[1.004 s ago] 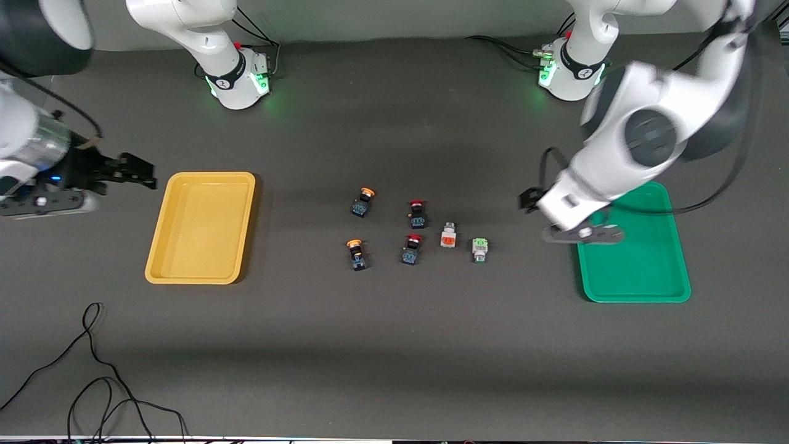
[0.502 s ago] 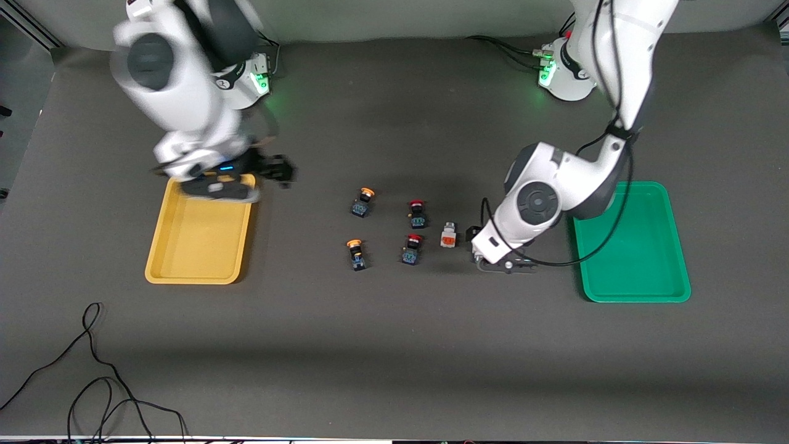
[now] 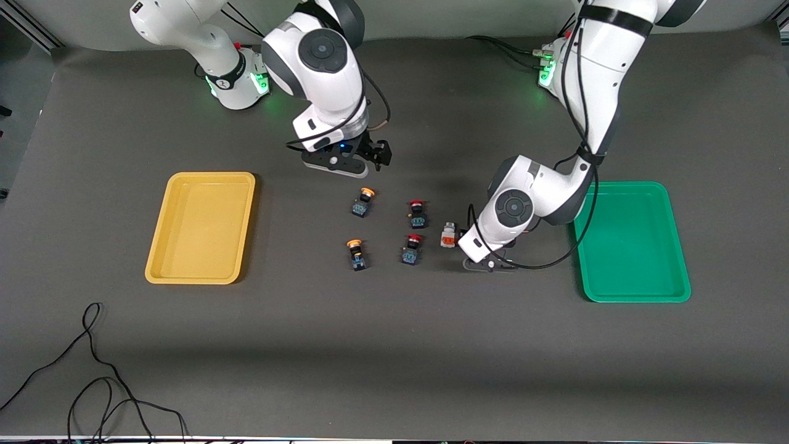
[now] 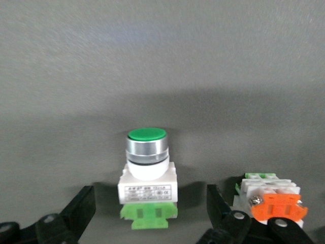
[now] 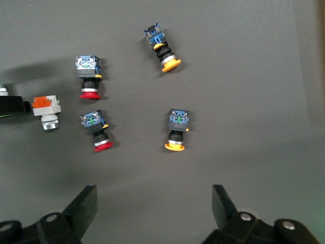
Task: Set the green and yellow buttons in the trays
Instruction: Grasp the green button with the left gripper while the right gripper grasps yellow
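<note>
The left gripper point(image 3: 487, 264) is low at the table, fingers apart around the green button point(image 4: 147, 179), beside the orange-faced button point(image 3: 449, 237), near the green tray point(image 3: 632, 290). Its arm bends down sharply. The right gripper point(image 3: 336, 163) hangs open above the yellow-capped buttons point(image 3: 363, 201), near the yellow tray point(image 3: 200, 271).

We see a bench point(image 3: 394, 370) covered in dark grey matte fabric, evenly lit with soft shadows. A loose black cable point(image 3: 92, 370) lies coiled at the corner nearest the front camera, toward the right arm's end. A pale wall point(image 3: 431, 15) runs along the bench's edge.
</note>
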Robot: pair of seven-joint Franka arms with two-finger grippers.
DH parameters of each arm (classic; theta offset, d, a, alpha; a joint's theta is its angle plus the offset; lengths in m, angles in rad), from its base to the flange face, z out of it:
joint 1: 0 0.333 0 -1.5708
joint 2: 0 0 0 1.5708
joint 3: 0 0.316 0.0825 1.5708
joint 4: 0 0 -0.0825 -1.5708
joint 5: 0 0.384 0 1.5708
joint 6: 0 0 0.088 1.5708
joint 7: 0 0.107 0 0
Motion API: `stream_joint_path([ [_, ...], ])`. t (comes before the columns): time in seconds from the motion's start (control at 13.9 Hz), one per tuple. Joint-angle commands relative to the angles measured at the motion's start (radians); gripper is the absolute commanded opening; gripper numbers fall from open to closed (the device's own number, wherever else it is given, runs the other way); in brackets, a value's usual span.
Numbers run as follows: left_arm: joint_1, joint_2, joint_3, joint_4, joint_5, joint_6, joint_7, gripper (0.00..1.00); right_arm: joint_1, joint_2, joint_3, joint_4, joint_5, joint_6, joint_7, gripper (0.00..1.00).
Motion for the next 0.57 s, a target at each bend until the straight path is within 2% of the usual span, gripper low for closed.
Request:
stream_joint_path([
  [0.0,-0.019,-0.009,0.018,-0.016,0.014,0.017,-0.028,0.18,0.000,-0.010,-0.014,-0.129,-0.006,0.140,0.002,1.00],
  [0.07,-0.016,-0.016,0.020,-0.016,0.014,0.004,-0.026,0.00,0.003,-0.001,-0.014,-0.180,-0.006,0.219,0.002,1.00],
  [0.22,-0.013,-0.041,0.021,-0.016,0.014,-0.009,-0.037,0.00,0.005,0.040,-0.016,-0.263,-0.006,0.380,0.005,1.00],
  [0.29,-0.012,-0.068,0.021,-0.009,0.014,-0.049,-0.052,0.00,0.005,0.072,-0.016,-0.269,-0.006,0.413,0.007,1.00],
  [0.5,0.049,-0.220,0.024,0.036,0.014,-0.332,-0.018,0.00,0.002,0.167,-0.017,-0.266,-0.006,0.494,0.008,1.00],
])
